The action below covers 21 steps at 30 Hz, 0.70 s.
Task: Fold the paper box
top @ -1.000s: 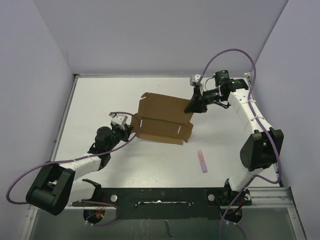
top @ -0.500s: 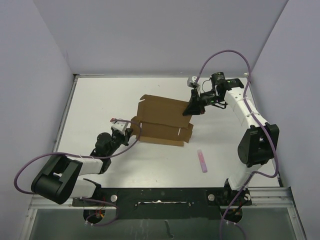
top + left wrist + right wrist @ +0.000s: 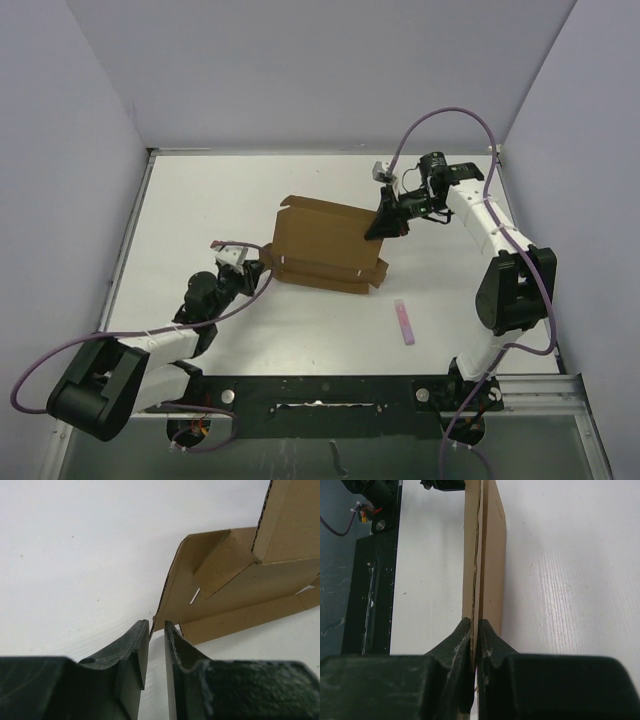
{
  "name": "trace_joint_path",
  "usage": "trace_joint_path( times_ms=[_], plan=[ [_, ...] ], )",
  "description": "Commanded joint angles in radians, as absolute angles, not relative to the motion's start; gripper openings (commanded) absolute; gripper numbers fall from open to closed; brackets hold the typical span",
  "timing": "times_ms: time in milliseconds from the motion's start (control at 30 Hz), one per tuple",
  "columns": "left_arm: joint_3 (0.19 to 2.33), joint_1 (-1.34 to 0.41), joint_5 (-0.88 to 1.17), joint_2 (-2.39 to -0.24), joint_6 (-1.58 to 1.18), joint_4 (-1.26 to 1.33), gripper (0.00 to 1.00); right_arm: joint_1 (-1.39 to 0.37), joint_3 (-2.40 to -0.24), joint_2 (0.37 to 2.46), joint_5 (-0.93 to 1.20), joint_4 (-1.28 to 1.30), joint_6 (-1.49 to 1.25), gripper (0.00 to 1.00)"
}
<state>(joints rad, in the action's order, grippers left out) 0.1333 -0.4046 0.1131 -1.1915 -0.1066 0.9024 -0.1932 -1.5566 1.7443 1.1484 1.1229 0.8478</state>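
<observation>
From my station, the left pincer (image 3: pixel 257 270) sits low on the desk (image 3: pixel 200 200), at about 8 o'clock from the paper box (image 3: pixel 325 240). In its wrist view the jaws stand a narrow slit apart. The box's left corner edge reaches just to the tips, and I see nothing clamped between them, so I read it as barely open and holding nothing.

The paper box lies near the middle of the desk. Its near wall is creased up, with two slits showing along it. The broad panel behind rises, tilted, toward 12 o'clock. In the left wrist view a side flap is bent inward at the left end.

The right pincer (image 3: pixel 383 222) is at the box's 3 o'clock edge. It is closed tight on the raised panel, and its own camera shows the cardboard pinched edge-on between the fingers. A pink stick (image 3: pixel 404 322) lies apart at 5 o'clock, untouched.

My judgement is that we are roughly midway. The base and near wall have their shape and the big panel is lifted. The panel is not yet brought down over the body. I see no flaps tucked into the slits, and I can't tell how the right end is folded.
</observation>
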Motion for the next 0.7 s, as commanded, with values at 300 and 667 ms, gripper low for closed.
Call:
trace_joint_path(
  times_ms=[300, 667],
  plan=[
    [0.103, -0.405, 0.111, -0.857, -0.34, 0.671, 0.36, -0.201, -1.527, 1.677, 1.066, 1.07, 0.838, 0.0],
    [0.199, -0.397, -0.111, -0.6, -0.445, 0.27, 0.31, -0.192, -1.565, 1.653, 1.069, 1.062, 0.818, 0.0]
  ],
)
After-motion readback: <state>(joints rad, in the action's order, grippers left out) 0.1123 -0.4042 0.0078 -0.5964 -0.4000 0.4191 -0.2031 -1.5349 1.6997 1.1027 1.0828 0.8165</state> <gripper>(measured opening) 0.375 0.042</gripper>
